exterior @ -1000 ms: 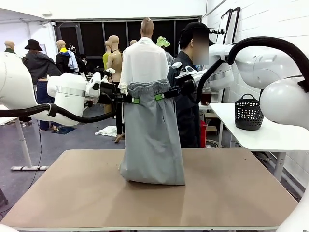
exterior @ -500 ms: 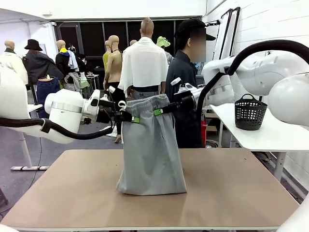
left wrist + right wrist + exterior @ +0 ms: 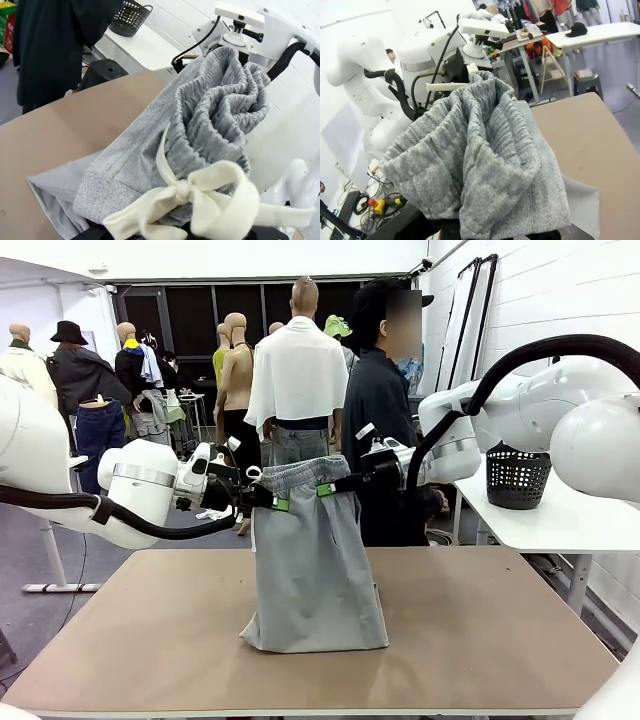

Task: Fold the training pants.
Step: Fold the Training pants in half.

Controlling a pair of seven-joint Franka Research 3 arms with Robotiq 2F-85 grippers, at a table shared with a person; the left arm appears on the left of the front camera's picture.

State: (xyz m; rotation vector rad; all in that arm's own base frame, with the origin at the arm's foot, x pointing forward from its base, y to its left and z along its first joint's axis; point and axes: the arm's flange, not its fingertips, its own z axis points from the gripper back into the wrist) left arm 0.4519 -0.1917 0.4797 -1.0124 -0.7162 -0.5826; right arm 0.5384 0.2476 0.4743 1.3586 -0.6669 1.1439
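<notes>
Training pants (image 3: 312, 560) hanging mid-frame, left gripper (image 3: 268, 502) and right gripper (image 3: 338, 486) both pinching waistband, hems bunched on tabletop (image 3: 480, 640).

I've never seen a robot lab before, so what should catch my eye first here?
Grey training pants hang over the middle of the table, hems resting on it. The left end effector and right end effector pinch the waistband from either side. A person stands behind the table.
</notes>
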